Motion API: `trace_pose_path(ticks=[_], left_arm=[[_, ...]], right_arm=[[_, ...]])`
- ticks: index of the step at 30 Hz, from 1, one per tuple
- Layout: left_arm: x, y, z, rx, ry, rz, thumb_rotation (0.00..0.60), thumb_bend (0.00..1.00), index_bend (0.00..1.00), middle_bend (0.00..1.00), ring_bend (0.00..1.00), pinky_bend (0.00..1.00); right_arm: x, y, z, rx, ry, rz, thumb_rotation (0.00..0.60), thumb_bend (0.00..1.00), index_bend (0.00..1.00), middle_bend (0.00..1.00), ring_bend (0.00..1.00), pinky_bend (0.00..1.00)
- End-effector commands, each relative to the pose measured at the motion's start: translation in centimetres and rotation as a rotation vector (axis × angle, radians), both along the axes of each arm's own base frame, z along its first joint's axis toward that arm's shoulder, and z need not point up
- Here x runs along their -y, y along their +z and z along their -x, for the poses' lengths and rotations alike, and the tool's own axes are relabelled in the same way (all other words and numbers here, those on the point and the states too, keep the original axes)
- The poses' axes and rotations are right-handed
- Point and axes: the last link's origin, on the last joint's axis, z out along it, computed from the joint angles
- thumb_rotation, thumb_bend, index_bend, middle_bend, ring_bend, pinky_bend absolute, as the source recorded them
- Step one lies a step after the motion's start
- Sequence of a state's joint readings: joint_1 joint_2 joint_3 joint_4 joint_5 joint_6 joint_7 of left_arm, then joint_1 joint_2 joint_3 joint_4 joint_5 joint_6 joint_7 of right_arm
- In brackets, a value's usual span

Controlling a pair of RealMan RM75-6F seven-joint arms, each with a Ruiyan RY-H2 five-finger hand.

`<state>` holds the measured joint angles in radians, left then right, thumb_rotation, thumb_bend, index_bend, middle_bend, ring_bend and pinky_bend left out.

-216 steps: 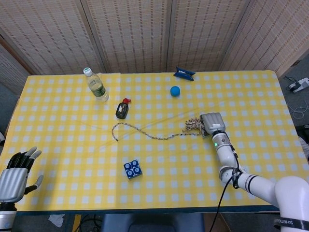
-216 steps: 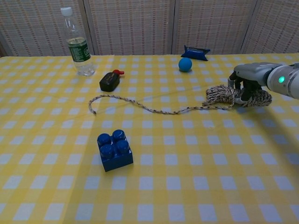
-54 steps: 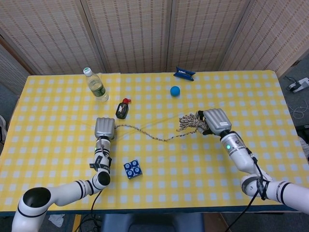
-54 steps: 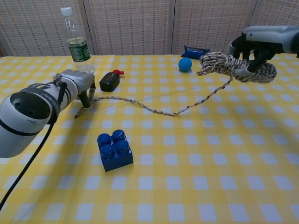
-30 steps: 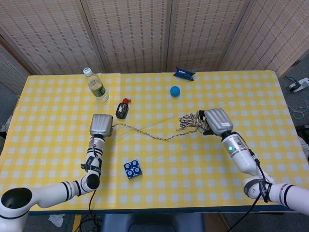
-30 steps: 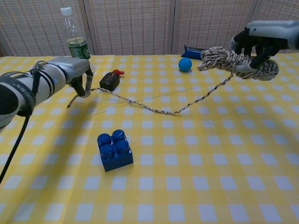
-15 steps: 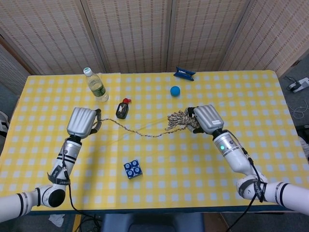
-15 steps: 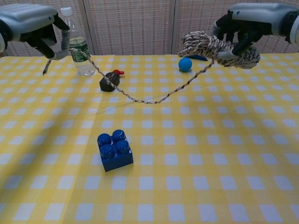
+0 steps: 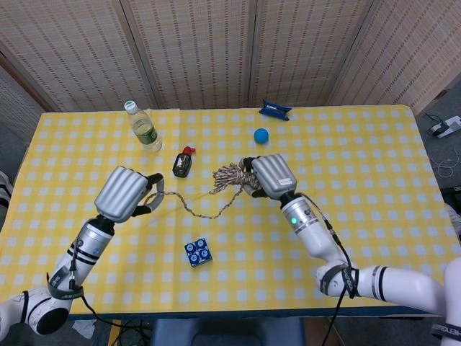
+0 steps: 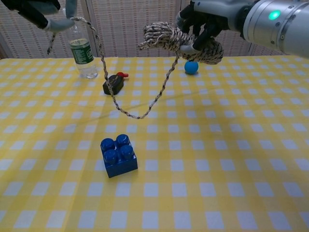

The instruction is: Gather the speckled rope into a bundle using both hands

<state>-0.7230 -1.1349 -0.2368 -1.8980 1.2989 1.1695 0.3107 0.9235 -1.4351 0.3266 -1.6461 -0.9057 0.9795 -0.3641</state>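
The speckled rope (image 9: 202, 207) (image 10: 161, 87) hangs in a slack loop between my two raised hands, its lowest part near the tablecloth. My right hand (image 9: 270, 174) (image 10: 208, 19) grips the coiled bundle of rope (image 9: 232, 176) (image 10: 166, 37), lifted well above the table centre. My left hand (image 9: 124, 193) (image 10: 41, 12) holds the rope's free end high at the left; in the chest view that hand is cut off by the top edge and a short tail dangles from it.
A blue building block (image 9: 197, 253) (image 10: 118, 155) sits near the front. A black and red small object (image 9: 182, 163) (image 10: 114, 83), a water bottle (image 9: 143, 127) (image 10: 79, 46), a blue ball (image 9: 261, 135) (image 10: 191, 66) and a dark blue packet (image 9: 275, 109) lie farther back on the yellow checked tablecloth (image 9: 374, 187).
Both hands have risen and my right hand has carried the bundle leftward, toward the left hand. The rope between them has gone from a long shallow sag to a deeper, narrower loop.
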Motion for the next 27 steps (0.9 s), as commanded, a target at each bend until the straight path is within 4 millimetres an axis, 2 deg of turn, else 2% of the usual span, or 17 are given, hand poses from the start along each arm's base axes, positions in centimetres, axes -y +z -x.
trace_pose_path(ticks=[1, 6, 12, 20, 27], left_arm=[[0.5, 0.3, -1.6, 0.056, -0.037, 0.055, 0.600, 0.40, 0.74, 0.97, 0.88, 0.91], [0.5, 0.3, -4.0, 0.109, -0.075, 0.119, 0.600, 0.40, 0.74, 0.96, 0.87, 0.91], [0.0, -0.1, -6.4, 0.137, -0.099, 0.160, 0.600, 0.40, 0.73, 0.96, 0.87, 0.91], [-2.2, -0.7, -7.5, 0.155, -0.030, 0.183, 0.600, 0.40, 0.73, 0.96, 0.87, 0.91], [-5.2, -0.8, -7.3, 0.164, 0.080, 0.168, 0.600, 0.40, 0.72, 0.95, 0.86, 0.91]], right_arm=[[-0.1, -0.8, -1.8, 0.016, 0.016, 0.006, 0.600, 0.62, 0.61, 0.57, 0.54, 0.67], [-0.5, -2.1, -3.6, 0.013, 0.043, -0.015, 0.600, 0.62, 0.61, 0.57, 0.54, 0.67], [-0.9, -3.4, -4.9, 0.017, 0.074, -0.036, 0.600, 0.62, 0.61, 0.57, 0.55, 0.67], [-2.2, -4.7, -5.5, 0.018, 0.146, -0.117, 0.600, 0.61, 0.62, 0.57, 0.55, 0.67], [-3.7, -4.7, -5.4, 0.040, 0.217, -0.191, 0.600, 0.61, 0.63, 0.57, 0.55, 0.67]])
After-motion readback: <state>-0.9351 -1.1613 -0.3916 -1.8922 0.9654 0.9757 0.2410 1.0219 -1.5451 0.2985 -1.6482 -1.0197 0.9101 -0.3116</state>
